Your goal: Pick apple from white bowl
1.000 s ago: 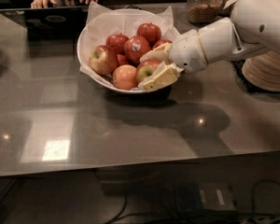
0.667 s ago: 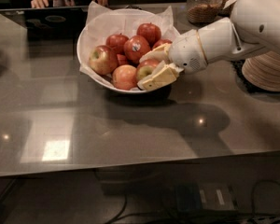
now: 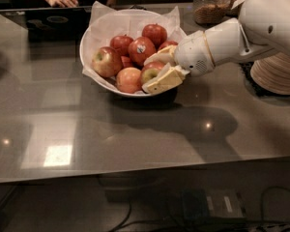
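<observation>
Several apples fill the white bowl [image 3: 89, 66], which sits on the grey table [image 3: 135, 144] lined with crinkled paper. The apple [image 3: 151, 72] meant for picking, red with a yellow-green patch, lies at about four o'clock in the bowl, close to the near rim. The pinkish-orange apple [image 3: 129, 79] touches it at its nine o'clock and the dark stickered apple [image 3: 141, 50] sits just above it at twelve.

The gripper [image 3: 157, 70] reaches in from three o'clock at the end of the white arm [image 3: 222, 42]. Its two cream fingers [image 3: 165, 80] straddle the apple, one over the top and one underneath along the rim. They are set only as wide as the fruit and look to be pressing on both sides, so the claw seems to be holding the apple, not standing wide.

On progress, the reach and the closing look done, while the lift is not: the apple rests among its neighbours, at the same level as the rest, and nothing has left the bowl. What remains is to raise it clear of the rim without dragging the neighbouring fruit or the paper along.

At three o'clock from the bowl, behind the arm, stands a stack of tan paper plates [image 3: 275, 76]. A glass jar [image 3: 210, 6] is at one o'clock.
</observation>
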{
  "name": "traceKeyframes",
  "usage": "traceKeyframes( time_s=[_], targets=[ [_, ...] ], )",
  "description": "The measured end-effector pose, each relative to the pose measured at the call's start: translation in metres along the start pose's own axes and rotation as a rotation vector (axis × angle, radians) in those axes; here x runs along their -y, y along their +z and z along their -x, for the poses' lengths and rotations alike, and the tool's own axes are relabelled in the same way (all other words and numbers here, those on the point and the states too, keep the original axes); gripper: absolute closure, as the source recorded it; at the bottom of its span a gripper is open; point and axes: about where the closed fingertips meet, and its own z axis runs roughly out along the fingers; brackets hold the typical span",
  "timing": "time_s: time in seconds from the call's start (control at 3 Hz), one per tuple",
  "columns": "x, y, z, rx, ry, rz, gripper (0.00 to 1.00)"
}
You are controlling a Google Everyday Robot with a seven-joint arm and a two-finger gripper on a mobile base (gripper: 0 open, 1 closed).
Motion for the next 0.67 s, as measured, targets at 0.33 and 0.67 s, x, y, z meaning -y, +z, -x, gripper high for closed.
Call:
traceKeyframes(
  time_s=[0.33,0.67],
  targets=[
    [0.001,-0.001,0.017,0.033,-0.017,0.021,1.0],
    [0.004,-0.005,0.046,0.052,-0.061,0.037,1.0]
  ],
)
